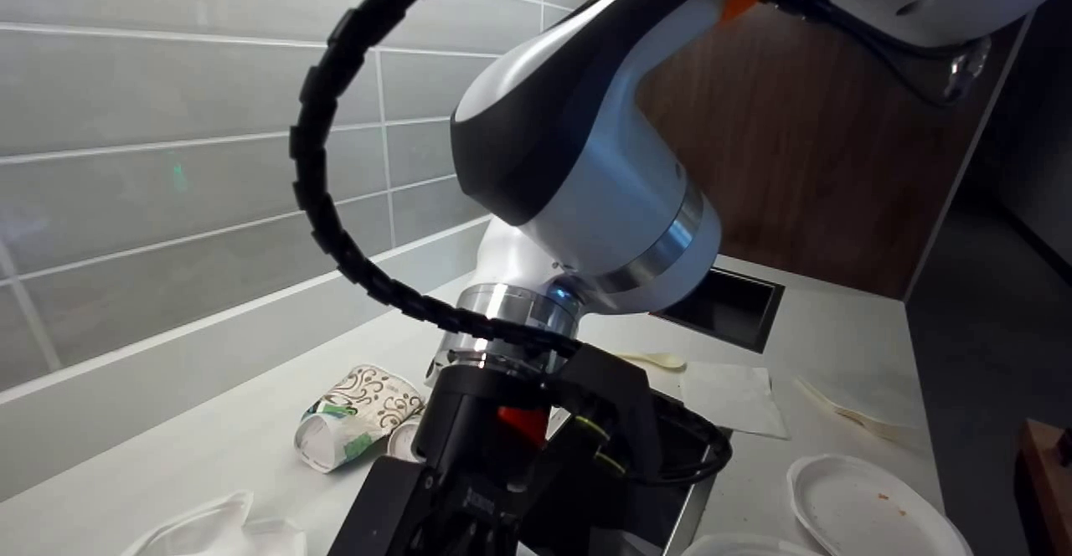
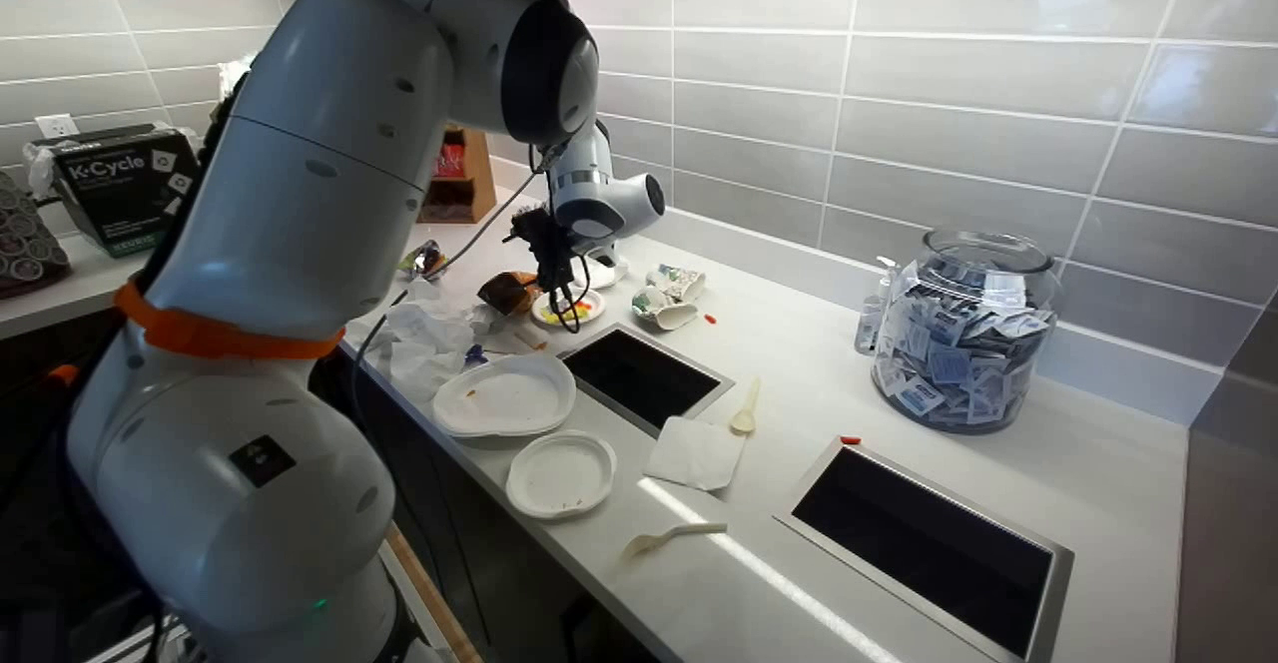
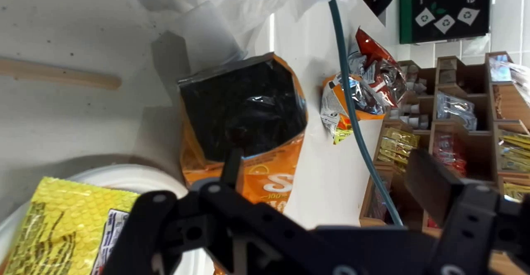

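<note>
My gripper stands open in the wrist view, with nothing held between its fingers. Behind its left finger in that picture is an orange bag, its dark mouth gaping. A yellow packet lies on a white plate at the lower left. Beyond the fingers are crumpled red and orange wrappers, crossed by a teal cable. In an exterior view the gripper hangs above the counter, near the orange bag and the plate; in an exterior view its fingers are cut off below.
A wooden organizer with condiment packets stands at the back. Crumpled paper cups, white plates, a napkin, a spoon and crumpled tissue lie on the counter. A glass jar stands by the tiled wall.
</note>
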You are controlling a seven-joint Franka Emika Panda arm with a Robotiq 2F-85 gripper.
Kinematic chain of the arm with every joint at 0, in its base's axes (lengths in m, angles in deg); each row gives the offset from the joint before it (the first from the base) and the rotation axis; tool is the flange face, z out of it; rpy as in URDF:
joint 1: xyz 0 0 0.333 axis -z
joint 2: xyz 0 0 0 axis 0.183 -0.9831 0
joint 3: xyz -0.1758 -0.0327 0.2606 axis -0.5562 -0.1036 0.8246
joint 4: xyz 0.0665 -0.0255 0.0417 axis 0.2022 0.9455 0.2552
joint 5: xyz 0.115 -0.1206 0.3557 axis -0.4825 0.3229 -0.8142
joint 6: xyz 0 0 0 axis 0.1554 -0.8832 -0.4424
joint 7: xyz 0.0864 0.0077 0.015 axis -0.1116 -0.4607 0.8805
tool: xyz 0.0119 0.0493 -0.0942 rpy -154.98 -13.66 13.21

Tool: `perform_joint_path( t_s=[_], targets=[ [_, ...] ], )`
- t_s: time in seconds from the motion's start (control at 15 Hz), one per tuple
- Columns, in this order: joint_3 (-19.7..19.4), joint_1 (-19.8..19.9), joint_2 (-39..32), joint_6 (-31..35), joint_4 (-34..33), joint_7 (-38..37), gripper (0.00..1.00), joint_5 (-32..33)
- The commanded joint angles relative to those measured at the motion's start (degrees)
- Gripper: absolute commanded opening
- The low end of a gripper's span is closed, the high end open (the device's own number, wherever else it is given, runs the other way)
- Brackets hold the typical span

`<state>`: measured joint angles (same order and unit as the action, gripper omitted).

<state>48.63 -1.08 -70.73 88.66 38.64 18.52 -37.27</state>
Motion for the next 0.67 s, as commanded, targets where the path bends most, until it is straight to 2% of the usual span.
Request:
perform_joint_path(
  t_s=[0.0, 0.33, 0.6],
  targets=[
    [-0.4, -0.7, 0.1, 0.6, 1.6, 1.3, 1.00, -6.1],
    [-1.5, -2.1, 2.0, 0.9, 4.9, 0.2, 1.00, -9.9],
    [-2.3, -2.7, 6.5, 2.1, 9.8, -0.2, 1.00, -12.2]
  ],
)
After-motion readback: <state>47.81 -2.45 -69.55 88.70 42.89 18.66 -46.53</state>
